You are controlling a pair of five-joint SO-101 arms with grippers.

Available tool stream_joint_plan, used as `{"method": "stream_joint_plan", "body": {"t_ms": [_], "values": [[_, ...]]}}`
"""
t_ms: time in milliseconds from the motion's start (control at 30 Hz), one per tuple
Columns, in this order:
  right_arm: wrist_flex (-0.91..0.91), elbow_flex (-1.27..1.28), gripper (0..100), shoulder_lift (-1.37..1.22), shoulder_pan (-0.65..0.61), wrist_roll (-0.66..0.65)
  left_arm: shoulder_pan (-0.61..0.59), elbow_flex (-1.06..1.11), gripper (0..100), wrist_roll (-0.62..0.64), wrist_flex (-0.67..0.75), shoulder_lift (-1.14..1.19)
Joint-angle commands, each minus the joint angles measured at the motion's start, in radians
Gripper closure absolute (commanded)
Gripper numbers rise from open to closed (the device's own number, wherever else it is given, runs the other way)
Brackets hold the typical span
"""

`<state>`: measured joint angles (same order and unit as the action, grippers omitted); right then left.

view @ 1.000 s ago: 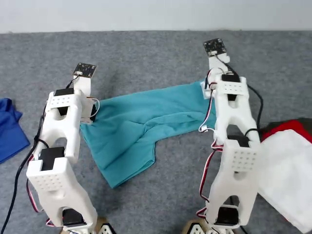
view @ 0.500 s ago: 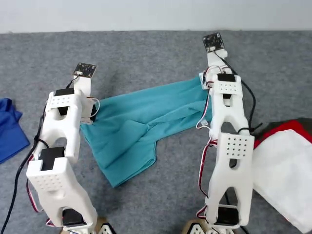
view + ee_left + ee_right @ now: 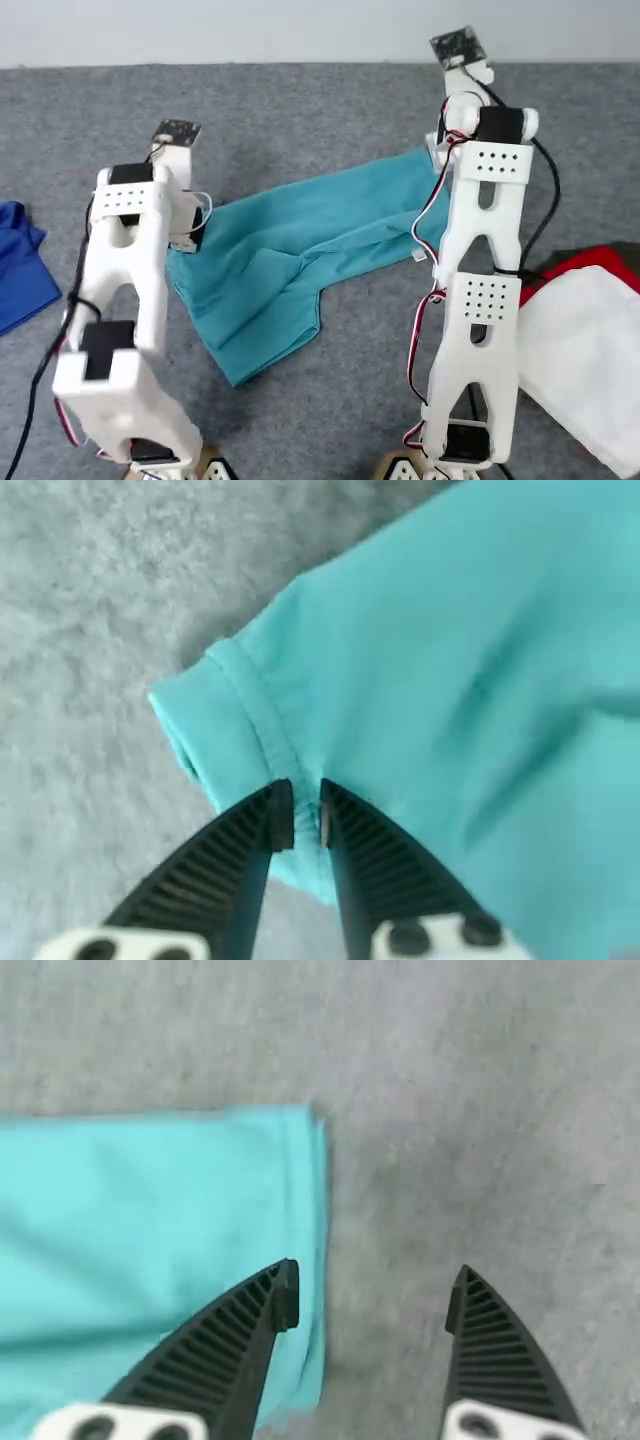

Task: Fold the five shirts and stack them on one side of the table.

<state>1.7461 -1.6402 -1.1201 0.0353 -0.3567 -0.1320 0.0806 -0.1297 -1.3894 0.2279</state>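
Grey felt surface (image 3: 300, 110) — flat, nubbly, pale wall (image 3: 200, 30) behind it

This looks like a robot lab. Two white plastic robot arms (image 3: 128, 260) with loose red and black wires (image 3: 415, 345) stand on a fuzzy grey worktop (image 3: 300, 110) by a plain white wall (image 3: 250, 30).

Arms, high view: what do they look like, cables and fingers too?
Left arm and right arm: white plastic, perforated panels, black servos, red, white and black cables. Left gripper and right gripper: black ribbed tapering fingers.
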Motion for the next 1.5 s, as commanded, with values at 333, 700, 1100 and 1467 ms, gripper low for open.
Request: {"method": "stream_joint_plan", "body": {"t_ms": [333,700,1100,1467], "values": [[0.053,-0.043,75.0,0.082,0.025,-0.012,-0.04,-0.033,95,0.0,0.049,-0.21],[0.054,-0.043,75.0,0.081,0.027,-0.012,-0.081,-0.074,95,0.005,0.029,0.025],[0.054,0.058,75.0,0.081,0.025,-0.012,0.199,-0.214,95,0.005,-0.198,0.035],[0.054,0.08,75.0,0.082,0.024,-0.012,0.244,-0.03,95,0.0,-0.198,0.032]]}}
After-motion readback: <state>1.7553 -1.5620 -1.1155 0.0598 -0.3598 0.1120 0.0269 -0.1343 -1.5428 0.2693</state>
